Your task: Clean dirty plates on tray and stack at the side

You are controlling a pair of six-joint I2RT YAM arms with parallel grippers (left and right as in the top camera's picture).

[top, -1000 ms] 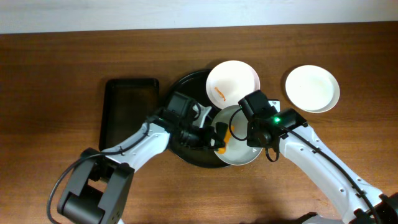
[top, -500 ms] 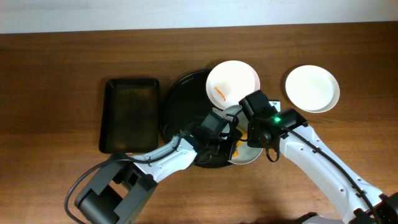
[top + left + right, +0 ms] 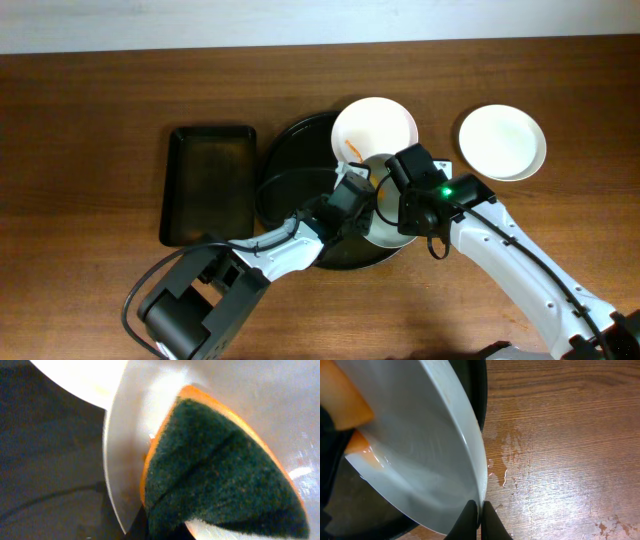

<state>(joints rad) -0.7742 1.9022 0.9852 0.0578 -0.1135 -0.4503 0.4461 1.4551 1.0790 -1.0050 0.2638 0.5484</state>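
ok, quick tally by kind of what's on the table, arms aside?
plates: 3 (gripped plate, rear plate, right plate)
trays: 2 (round tray, rectangular tray)
sponge: 1
total: 6

Glossy wet plate (image 3: pixel 420 450), rough dark-green sponge (image 3: pixel 220 470), grained wooden table (image 3: pixel 560 435)
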